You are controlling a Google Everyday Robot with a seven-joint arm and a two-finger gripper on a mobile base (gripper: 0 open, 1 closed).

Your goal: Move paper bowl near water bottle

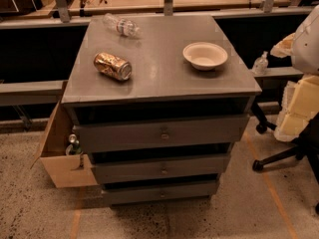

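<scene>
A grey cabinet top [164,78] carries a paper bowl [205,55], a toppled gold-brown can [112,66] and a water bottle [121,26] lying at its far-left corner. The gripper is at the right edge of the frame.

Surface finishes, bench [164,78] and what's on it; hand is in view at the right edge.
Bench top is smooth grey with a dull sheen, drawer fronts [159,133] same grey but matt. Paper bowl [205,55] is matt off-white paper. Water bottle [121,26] is clear crinkled plastic with a pale label. Can [112,66] is glossy gold-brown metal. Side box [57,158] is matt brown cardboard. Floor [249,208] is speckled and rough-looking.
</scene>
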